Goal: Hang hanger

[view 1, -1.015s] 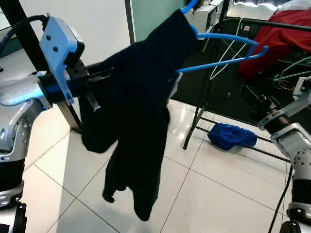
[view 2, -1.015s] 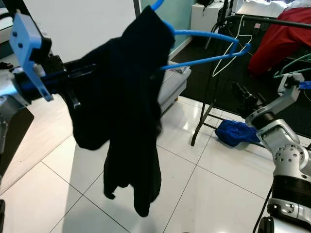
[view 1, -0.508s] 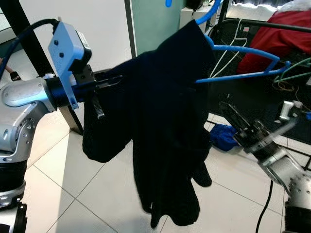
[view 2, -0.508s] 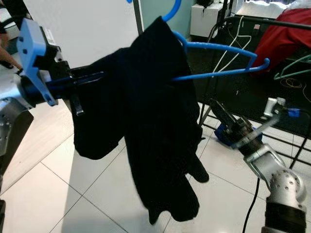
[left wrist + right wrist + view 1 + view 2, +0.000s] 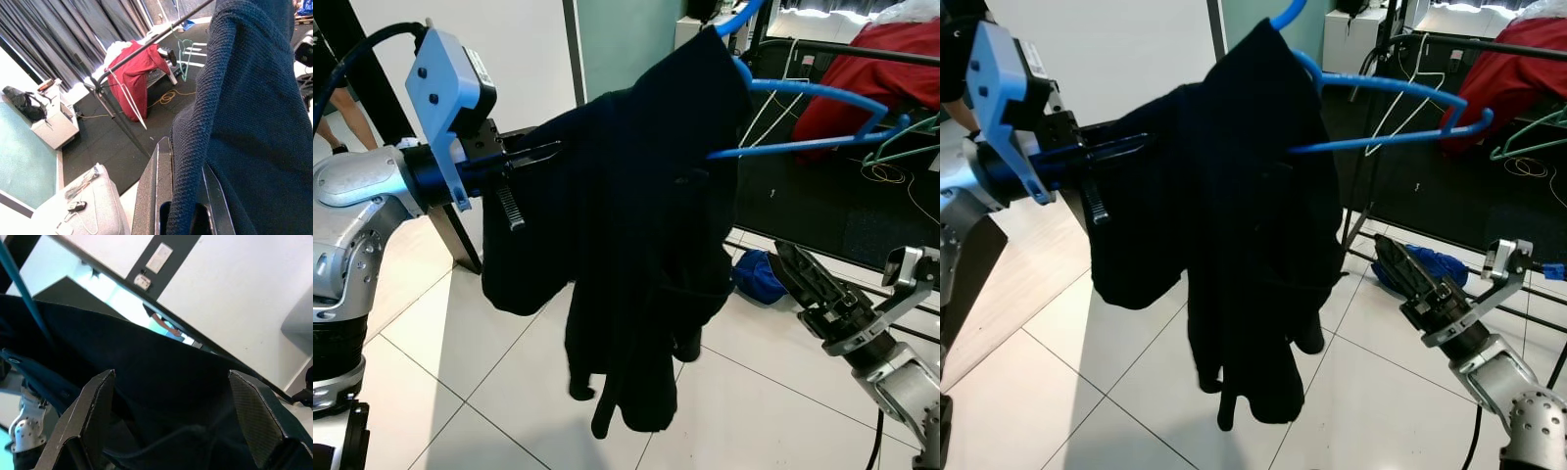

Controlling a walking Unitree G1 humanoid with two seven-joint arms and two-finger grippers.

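Note:
A dark knitted garment (image 5: 636, 225) hangs on a blue hanger (image 5: 822, 103) whose right half is bare and whose hook (image 5: 741, 14) points up. My left gripper (image 5: 536, 157) is held out level at the left, shut on the garment's shoulder; in the left wrist view the knit (image 5: 254, 122) sits between the two fingers (image 5: 156, 196). My right gripper (image 5: 803, 279) is low at the right, beside the garment's lower part, open. Its wrist view has the two pads (image 5: 93, 406) spread wide with dark cloth (image 5: 161, 377) just ahead.
A black clothes rack (image 5: 847, 47) stands behind at the right with a red garment (image 5: 862, 83), a white hanger (image 5: 773, 98) and a green hanger (image 5: 911, 137). A blue cloth (image 5: 1430, 264) lies on the tiles under it. A person's leg (image 5: 337, 117) shows at far left.
My right gripper came in from the right toward the garment, then dropped lower and drew back a little. The garment's lower part swung right and back.

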